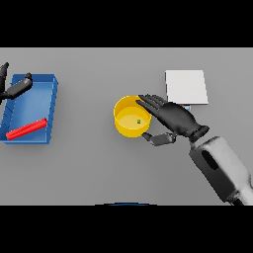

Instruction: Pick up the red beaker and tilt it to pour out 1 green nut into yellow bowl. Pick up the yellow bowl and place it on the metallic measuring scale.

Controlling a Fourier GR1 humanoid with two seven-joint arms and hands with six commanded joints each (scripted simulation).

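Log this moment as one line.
right robot hand: open, reaching for yellow bowl | nut: in bowl | red beaker: in blue tray

A flat, matte grey table (99,168) fills the whole view, evenly lit, with only soft, faint shadows. No wall, floor or window shows.

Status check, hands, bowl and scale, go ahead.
Right hand open, reaching for yellow bowl, green nut inside. Left hand open over blue tray, red beaker lying in it. Scale beside bowl, path clear.
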